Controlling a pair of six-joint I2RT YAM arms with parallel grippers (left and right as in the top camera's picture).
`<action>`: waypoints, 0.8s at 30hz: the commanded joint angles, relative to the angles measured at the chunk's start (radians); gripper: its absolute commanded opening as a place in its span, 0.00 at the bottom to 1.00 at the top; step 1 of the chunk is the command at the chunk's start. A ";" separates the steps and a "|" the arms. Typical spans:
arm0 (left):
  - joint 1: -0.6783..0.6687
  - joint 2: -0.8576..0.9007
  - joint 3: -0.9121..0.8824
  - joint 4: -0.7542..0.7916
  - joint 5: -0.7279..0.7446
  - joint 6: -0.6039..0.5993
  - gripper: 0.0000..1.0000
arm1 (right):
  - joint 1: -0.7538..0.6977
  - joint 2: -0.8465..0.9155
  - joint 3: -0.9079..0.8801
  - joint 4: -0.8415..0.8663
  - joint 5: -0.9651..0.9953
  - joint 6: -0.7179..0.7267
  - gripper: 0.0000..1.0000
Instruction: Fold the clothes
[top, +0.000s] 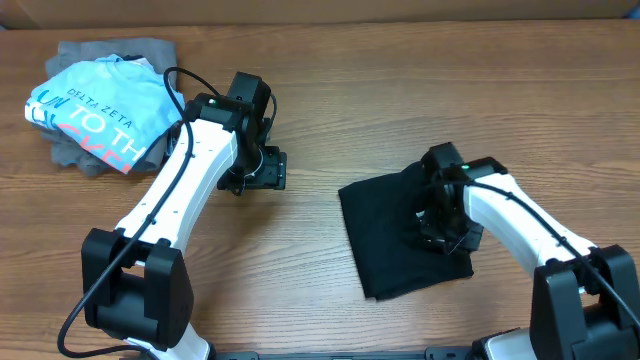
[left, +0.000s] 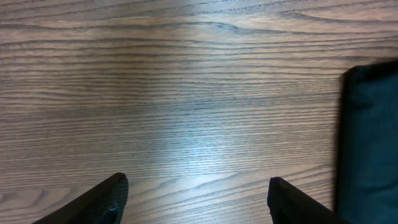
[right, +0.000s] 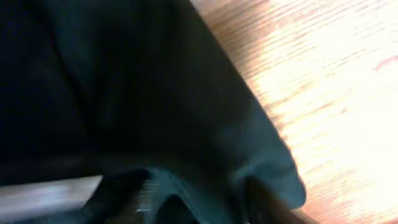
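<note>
The black T-shirt (top: 385, 240) lies as a compact folded square at the right of the table (top: 400, 90), so folding looks nearly finished. The right fingers (top: 443, 232) rest on it, and they are partly open. The left fingers (left: 106, 199) hover spread wide, holding nothing.

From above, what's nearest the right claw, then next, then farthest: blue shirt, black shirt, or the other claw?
1. Black shirt, directly under the right claw.
2. Left claw, middle of the table.
3. Blue shirt, far back-left corner.
</note>
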 joint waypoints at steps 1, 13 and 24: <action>-0.007 0.005 0.014 0.004 -0.007 0.020 0.74 | -0.026 -0.016 0.003 0.001 0.027 -0.023 0.60; -0.037 0.005 0.014 0.052 0.140 0.129 0.66 | -0.142 -0.133 0.138 0.023 -0.278 -0.227 0.49; -0.237 0.060 0.014 0.238 0.298 0.236 0.28 | -0.142 -0.092 0.004 0.230 -0.327 -0.260 0.59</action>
